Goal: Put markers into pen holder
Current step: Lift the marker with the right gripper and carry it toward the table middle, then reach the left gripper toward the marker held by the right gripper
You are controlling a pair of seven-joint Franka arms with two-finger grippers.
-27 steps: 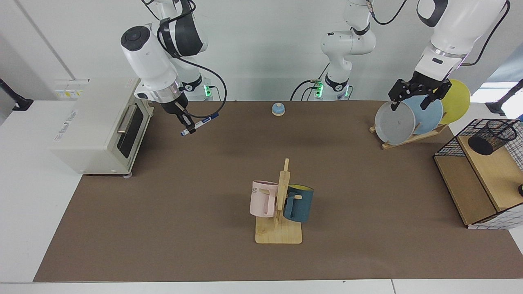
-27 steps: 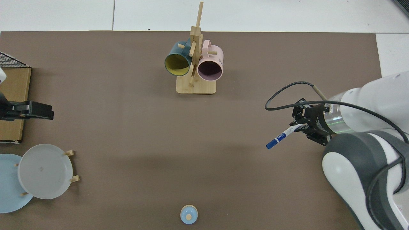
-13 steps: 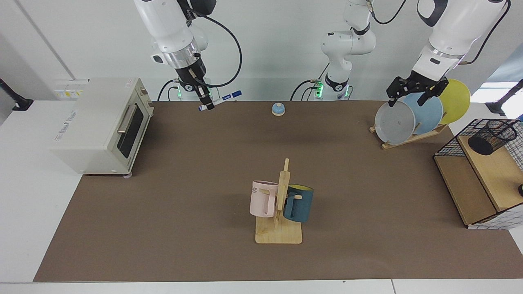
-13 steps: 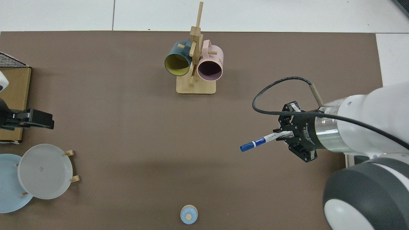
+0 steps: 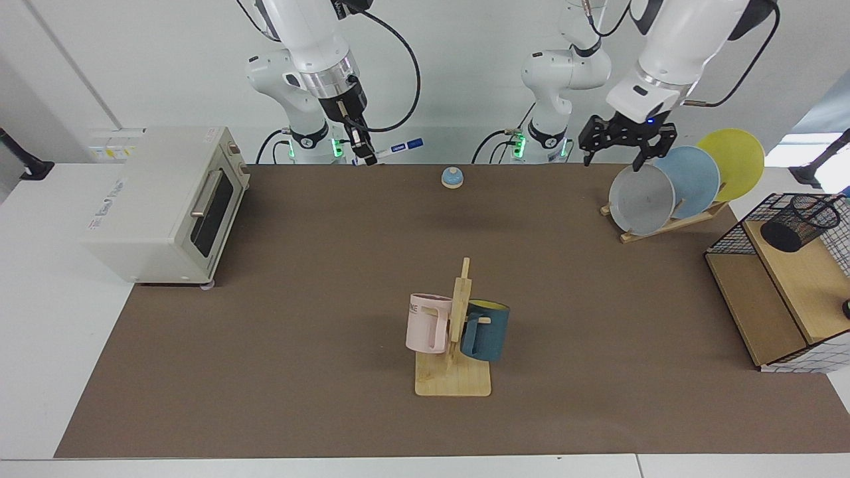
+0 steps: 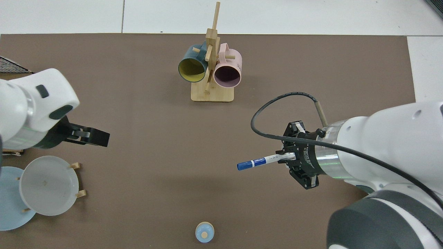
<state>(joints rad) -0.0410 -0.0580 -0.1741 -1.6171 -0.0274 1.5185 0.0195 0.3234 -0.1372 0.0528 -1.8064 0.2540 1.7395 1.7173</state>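
Your right gripper (image 5: 364,154) was squeezed tight on the marker (image 5: 398,147), holding it up in the air above the back of the table. Your left gripper (image 5: 619,147) hung open above the plates (image 5: 641,199). The pen holder (image 5: 797,222) sat on the wooden shelf (image 5: 807,285), far away.

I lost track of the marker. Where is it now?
The marker is held above the mat in the right hand, at the facing view's upper left-centre, beside the blue bell.

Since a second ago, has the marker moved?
Yes. Held in the right gripper, the marker has risen and travelled from beside the toaster oven toward the blue bell.
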